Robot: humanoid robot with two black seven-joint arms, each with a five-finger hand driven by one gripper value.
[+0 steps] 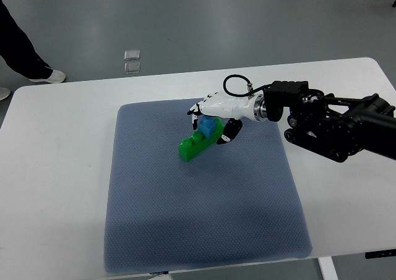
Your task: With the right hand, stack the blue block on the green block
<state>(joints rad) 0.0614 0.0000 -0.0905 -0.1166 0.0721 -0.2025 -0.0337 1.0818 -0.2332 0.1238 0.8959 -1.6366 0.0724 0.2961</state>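
A robot's right hand [213, 114] curls its fingers around a blue block [208, 126] seated on a green block [195, 145], toward the far edge of a grey-blue mat [204, 230] covering a white table [55, 187].

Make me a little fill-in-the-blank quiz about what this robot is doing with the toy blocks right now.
1. The blue block sits on top of the ____ block.
2. The right hand reaches in from the picture's ____ edge.
3. Both blocks lie on a grey-blue ____ spread over the white table.
4. Beyond the table, a person's white ____ shows on the floor.

Missing words: green; right; mat; shoe
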